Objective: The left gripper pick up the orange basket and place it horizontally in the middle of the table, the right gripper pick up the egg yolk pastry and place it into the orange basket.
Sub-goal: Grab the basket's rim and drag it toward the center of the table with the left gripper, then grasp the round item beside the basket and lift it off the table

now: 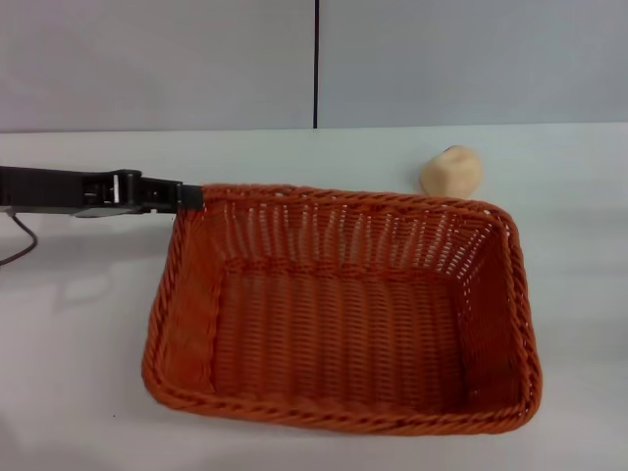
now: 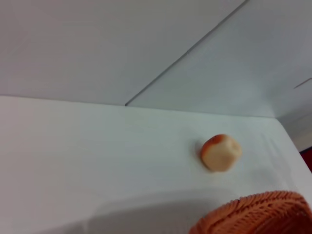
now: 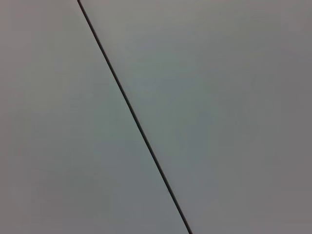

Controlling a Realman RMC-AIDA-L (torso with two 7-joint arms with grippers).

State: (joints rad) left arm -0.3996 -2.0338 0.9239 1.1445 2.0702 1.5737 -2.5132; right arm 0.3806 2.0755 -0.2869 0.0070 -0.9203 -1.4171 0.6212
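The orange basket (image 1: 339,420) lies lengthwise across the middle of the white table (image 1: 69,363), open side up and empty. My left gripper (image 1: 192,197) reaches in from the left and is opening at the braided rim at the basket's far left corner. The egg yolk pastry (image 1: 451,171) sits on the table just behind the basket's far right corner, apart from it. In the left wrist view the pastry (image 2: 221,152) lies beyond a piece of the basket rim (image 2: 258,217). My right gripper is out of view; its wrist view holds only the wall.
A grey wall (image 1: 157,59) with a dark vertical seam (image 1: 316,64) closes off the back of the table. A thin cable (image 1: 20,240) hangs under my left arm. Bare tabletop lies to the basket's left and right.
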